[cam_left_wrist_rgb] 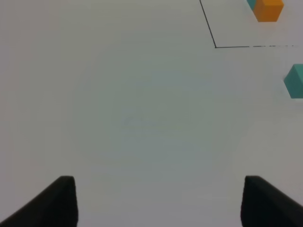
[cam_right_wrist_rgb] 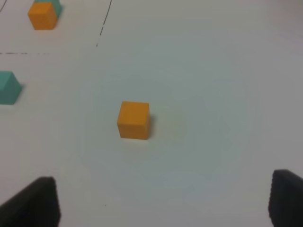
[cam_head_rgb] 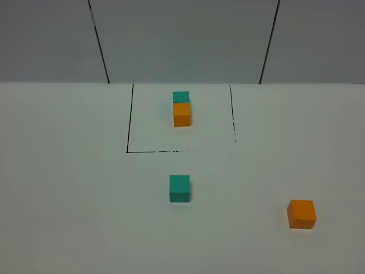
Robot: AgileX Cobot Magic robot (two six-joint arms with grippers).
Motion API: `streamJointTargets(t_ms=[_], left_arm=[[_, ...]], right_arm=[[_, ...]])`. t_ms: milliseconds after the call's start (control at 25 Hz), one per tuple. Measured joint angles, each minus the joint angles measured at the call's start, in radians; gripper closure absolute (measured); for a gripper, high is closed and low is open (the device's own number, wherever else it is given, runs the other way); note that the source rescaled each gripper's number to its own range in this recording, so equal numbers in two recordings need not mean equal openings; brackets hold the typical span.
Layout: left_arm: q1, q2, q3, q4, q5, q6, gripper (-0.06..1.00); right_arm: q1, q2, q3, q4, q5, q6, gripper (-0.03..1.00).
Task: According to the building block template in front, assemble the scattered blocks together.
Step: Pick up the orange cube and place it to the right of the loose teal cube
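The building block template [cam_head_rgb: 182, 113] is a teal cube joined to an orange one, sitting inside a thin black outline [cam_head_rgb: 128, 131] at the back of the table. The scattered blocks lie nearer: a teal cube [cam_head_rgb: 179, 188] at the centre and an orange cube [cam_head_rgb: 301, 214] at the front right, far apart. Neither gripper shows in the high view. My left gripper [cam_left_wrist_rgb: 158, 198] is open over bare table, with the teal cube [cam_left_wrist_rgb: 296, 81] off to one side. My right gripper [cam_right_wrist_rgb: 165, 198] is open, and the orange cube [cam_right_wrist_rgb: 134, 120] stands a little ahead of its fingers.
The table is a plain white surface. A grey panelled wall [cam_head_rgb: 182, 40] with two dark seams rises behind its back edge. The outline's front line [cam_head_rgb: 162, 152] is partly broken.
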Motion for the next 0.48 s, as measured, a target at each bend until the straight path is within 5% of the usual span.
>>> streamJointTargets(t_ms=[320, 480], left_arm=[[0.000, 0.000, 0.000, 0.000, 0.000, 0.000, 0.44], [0.000, 0.000, 0.000, 0.000, 0.000, 0.000, 0.44]], right_arm=[[0.000, 0.000, 0.000, 0.016, -0.002, 0.005, 0.20], [0.000, 0.045, -0.037, 0.062, -0.027, 0.056, 0.05]])
